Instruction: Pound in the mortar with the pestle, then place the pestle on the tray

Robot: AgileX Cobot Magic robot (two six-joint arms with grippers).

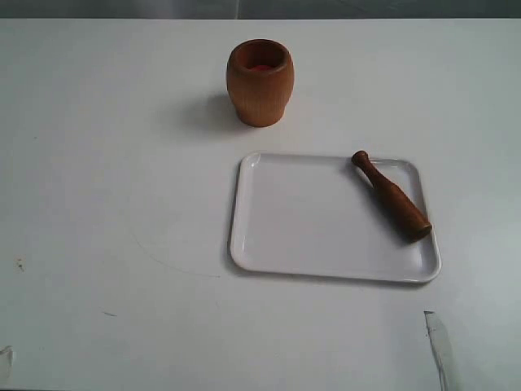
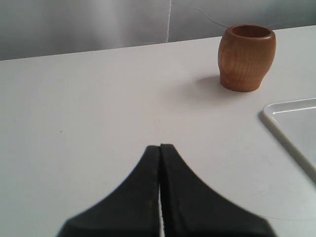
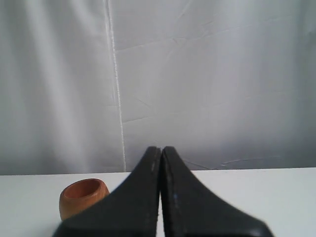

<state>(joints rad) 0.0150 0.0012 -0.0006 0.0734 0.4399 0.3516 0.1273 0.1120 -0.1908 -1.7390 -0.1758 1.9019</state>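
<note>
1. The pestle lies flat on the tray, in the tray's right-hand part as the exterior view shows it.
2. The long axis of the pestle runs diagonally across that part of the tray. The small knob end points toward the far edge of the tray and slightly to the left. The thick cylindrical end points toward the near right corner.
3. The thick end lies just beside the right rim. Whether it touches the rim cannot be told.
4. The tray rests flat on the white table, with its long sides running left to right in the exterior view. The part of the tray left of the pestle is bare.
5. The mortar stands upright on the table, opening upward, with a reddish interior visible. It stands beyond the far left corner of the tray and is apart from the tray.
6. The left gripper has its jaws pressed together with nothing between them. It is above bare table, well apart from the mortar and from the tray corner visible in the left wrist view.
7. The right gripper also has its jaws pressed together and holds nothing. Its view faces a white curtain, with the mortar low in the picture beyond the fingers.
</note>
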